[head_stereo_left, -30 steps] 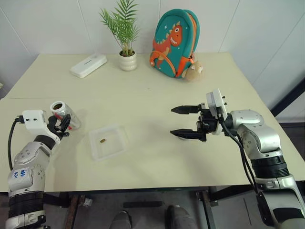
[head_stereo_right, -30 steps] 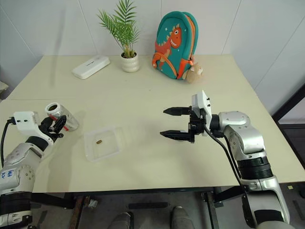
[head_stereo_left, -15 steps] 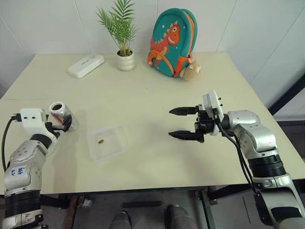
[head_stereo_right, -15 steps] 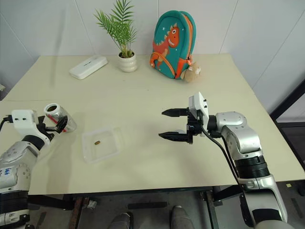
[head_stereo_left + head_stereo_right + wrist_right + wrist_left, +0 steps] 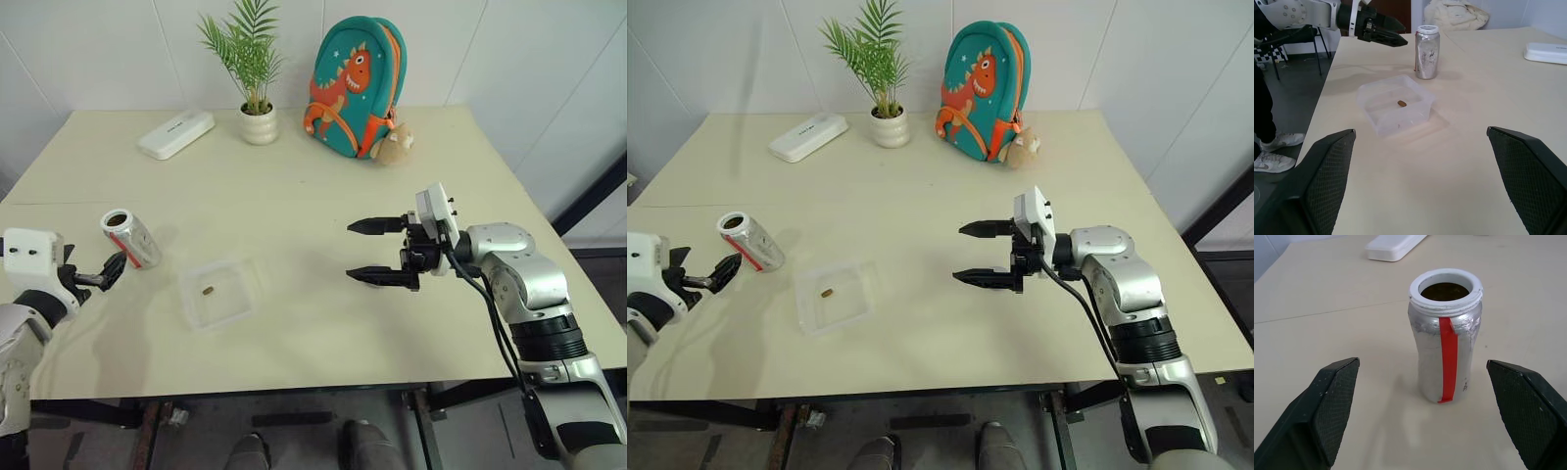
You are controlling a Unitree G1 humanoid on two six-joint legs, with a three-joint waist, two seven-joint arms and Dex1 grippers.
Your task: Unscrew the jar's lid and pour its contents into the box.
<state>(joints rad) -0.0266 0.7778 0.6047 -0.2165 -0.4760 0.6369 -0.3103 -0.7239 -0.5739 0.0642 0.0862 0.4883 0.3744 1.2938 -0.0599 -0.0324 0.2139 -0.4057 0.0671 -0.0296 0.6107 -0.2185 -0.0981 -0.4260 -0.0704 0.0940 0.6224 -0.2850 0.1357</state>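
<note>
Silvery jar (image 5: 1445, 335), lidless and upright on the bench (image 5: 323, 206) beside the clear box (image 5: 221, 292), looks light, thin-walled and easily tipped; grip mid-body. Left pincer (image 5: 106, 270) gapes just short of it; right pincer (image 5: 375, 251) gapes empty.

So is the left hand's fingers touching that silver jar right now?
Apart. In the left wrist view the jar stands alone on the table, with bare tabletop between it and the open fingers of the left gripper.

The pale desk (image 5: 323, 196) is carrying an open jar (image 5: 129, 238) standing near its left edge, a clear box (image 5: 221, 291) just beside it holding a tiny brown piece (image 5: 208, 290), and along the far side a white case (image 5: 176, 134), a potted plant (image 5: 258, 122), a dinosaur backpack (image 5: 355, 86) and a small plush toy (image 5: 396, 145).
</note>
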